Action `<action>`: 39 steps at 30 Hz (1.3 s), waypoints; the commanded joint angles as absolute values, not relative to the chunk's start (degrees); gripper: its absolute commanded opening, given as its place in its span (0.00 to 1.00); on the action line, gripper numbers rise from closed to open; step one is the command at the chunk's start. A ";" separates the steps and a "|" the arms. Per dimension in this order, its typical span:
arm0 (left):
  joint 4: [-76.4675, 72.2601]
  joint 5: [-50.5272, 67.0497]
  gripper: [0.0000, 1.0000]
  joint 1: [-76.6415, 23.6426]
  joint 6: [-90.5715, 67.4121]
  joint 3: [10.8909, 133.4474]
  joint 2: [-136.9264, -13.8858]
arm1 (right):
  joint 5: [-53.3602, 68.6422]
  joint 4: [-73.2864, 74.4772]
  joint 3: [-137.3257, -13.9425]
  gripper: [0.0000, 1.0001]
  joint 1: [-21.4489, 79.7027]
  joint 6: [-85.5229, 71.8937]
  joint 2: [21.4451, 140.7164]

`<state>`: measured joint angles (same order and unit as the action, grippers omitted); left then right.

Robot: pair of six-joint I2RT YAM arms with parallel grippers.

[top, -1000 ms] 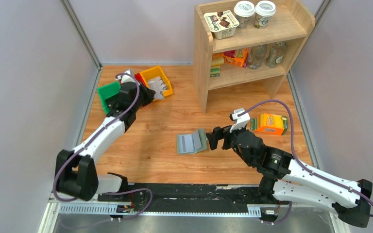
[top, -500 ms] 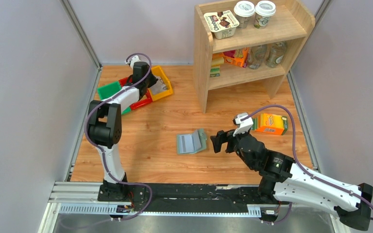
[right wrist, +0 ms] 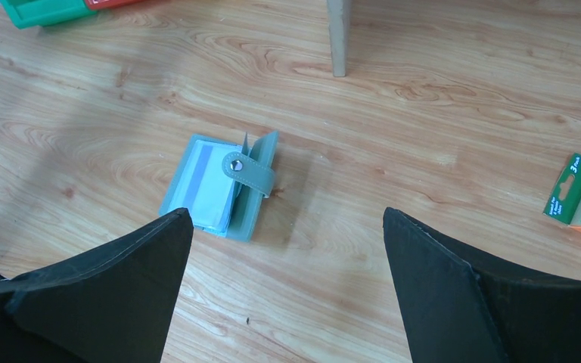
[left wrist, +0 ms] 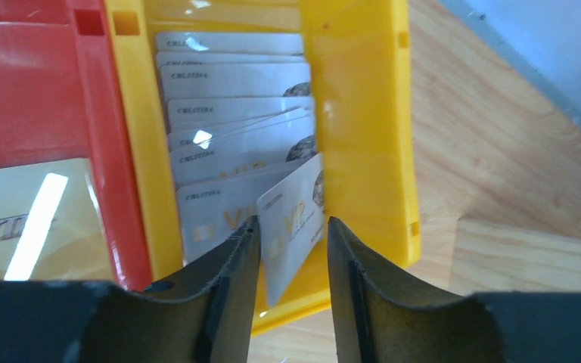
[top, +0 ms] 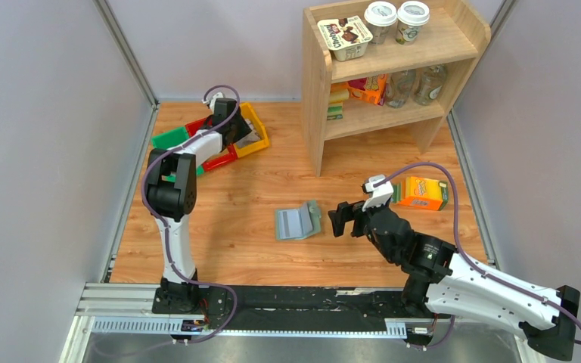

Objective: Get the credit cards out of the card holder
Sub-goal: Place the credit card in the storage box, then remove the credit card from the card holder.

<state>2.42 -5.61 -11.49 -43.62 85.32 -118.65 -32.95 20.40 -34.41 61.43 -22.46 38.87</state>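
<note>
Two pincers: left pincer [left wrist: 293,227] part-open, right pincer [right wrist: 287,215] wide, empty
Silver card [left wrist: 295,200]: loose between left jaws, over far-left yellow plastic bin [left wrist: 363,113] for collecting
Grey-green two-leaf card holder [right wrist: 215,185]: open mid-counter [right wrist: 424,151], facing right pincer

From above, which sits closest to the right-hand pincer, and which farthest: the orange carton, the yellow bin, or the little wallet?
1. The card holder, on the table just left of the right pincer.
2. The orange carton, farther back on the right side.
3. The yellow bin, far off in the back-left corner.
</note>
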 commanded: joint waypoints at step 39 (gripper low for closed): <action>28.57 14.50 0.58 -17.31 -38.31 45.89 -58.36 | -10.99 31.30 -69.26 0.49 58.10 -30.40 93.68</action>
<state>28.99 10.15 -15.86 -38.04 48.45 -61.39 -12.97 33.19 -68.16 60.38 -27.77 90.28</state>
